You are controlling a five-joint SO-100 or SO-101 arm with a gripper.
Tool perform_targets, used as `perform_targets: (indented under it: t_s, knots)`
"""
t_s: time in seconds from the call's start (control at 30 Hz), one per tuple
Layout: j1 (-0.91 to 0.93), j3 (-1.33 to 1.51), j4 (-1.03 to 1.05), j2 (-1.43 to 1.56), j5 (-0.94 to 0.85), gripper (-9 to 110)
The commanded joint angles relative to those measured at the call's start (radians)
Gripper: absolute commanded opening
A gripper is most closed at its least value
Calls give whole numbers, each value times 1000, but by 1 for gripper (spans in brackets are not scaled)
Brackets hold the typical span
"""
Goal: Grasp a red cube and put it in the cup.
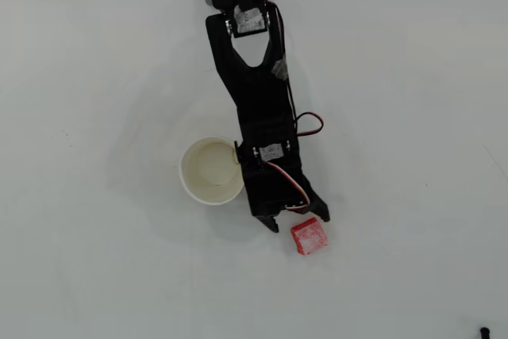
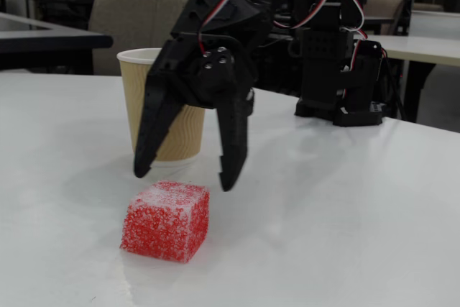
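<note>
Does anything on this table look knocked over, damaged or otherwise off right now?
Nothing is spilled or tipped. The tan ribbed paper cup stands upright and empty, though the black arm presses close against its rim in the overhead view. The small red cube has a whitish, scuffed top but sits flat. The open black pincer hangs just behind it.

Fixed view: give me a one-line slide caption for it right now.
Open pincer poised just behind the red cube on the white table, paper cup upright behind it.
</note>
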Motion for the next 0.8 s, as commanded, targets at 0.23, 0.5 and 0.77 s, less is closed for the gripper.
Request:
perform_targets:
  t_s: [0.23,0.5,0.77]
  knots:
    - [41,-101,-8,-25,-5,33]
    - [5,-115,-46,-46,-5,33]
    - [-31,-114,-61,-43,-6,33]
